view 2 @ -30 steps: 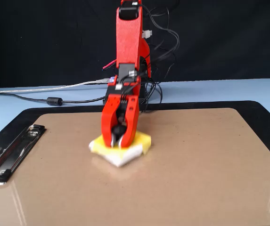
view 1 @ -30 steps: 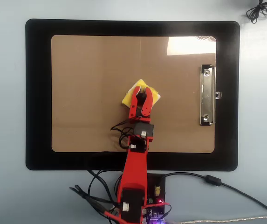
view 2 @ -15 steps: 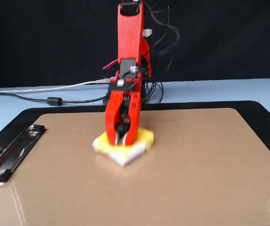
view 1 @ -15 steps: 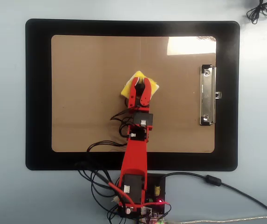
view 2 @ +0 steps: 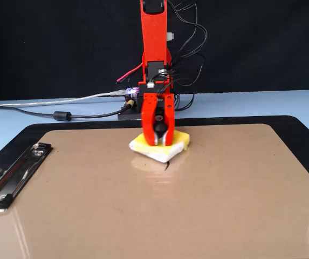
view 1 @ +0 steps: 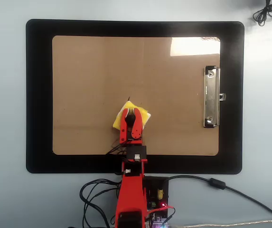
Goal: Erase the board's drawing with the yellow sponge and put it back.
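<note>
Yellow sponge (view 1: 144, 115): a small square pad, bright yellow on top with a whitish rim along its lower edge; in the fixed view (view 2: 177, 141) it lies flat and turned so that a corner points toward the camera. The black knob in its middle shows between the red jaws.
Sponge position: on the board, in the overhead view a little left of centre and in the lower half, well apart from the metal clip.
Board (view 1: 93, 80): tan-brown with rounded corners; glossy, with a bright patch of glare at its upper right corner in the overhead view and a faint reflection of the sponge in the fixed view (view 2: 224, 194).
Clip (view 1: 211, 97): silver metal, at the right short edge in the overhead view, at the left in the fixed view (view 2: 14, 175).
Drawing (view 2: 166, 165): only a short thin black stroke shows just beside the sponge's near corner; the rest cannot be made out.
Gripper (view 1: 131, 114): red, pointing down onto the sponge; in the fixed view (view 2: 158, 141) the jaws are clamped around the black knob.
Mat (view 1: 38, 95): black, larger than the board, lying under it.
Surface (view 1: 5, 114): pale blue-grey, carrying the mat, the arm's base and loose black cables (view 1: 95, 197).
</note>
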You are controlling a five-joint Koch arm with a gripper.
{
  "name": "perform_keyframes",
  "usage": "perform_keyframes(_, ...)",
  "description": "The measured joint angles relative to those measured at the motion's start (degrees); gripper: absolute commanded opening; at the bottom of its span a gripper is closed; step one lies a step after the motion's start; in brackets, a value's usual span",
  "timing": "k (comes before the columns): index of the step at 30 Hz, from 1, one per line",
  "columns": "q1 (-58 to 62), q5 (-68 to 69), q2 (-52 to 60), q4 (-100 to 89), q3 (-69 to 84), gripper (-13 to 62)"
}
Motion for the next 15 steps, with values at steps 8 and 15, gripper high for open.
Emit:
perform_keyframes(8, 1.32, 0.0, -25.58, -1.67, -29.36, -8.2)
perform_keyframes(15, 3.25, 0.0, -7.29, -2.02, -5.62, -8.2)
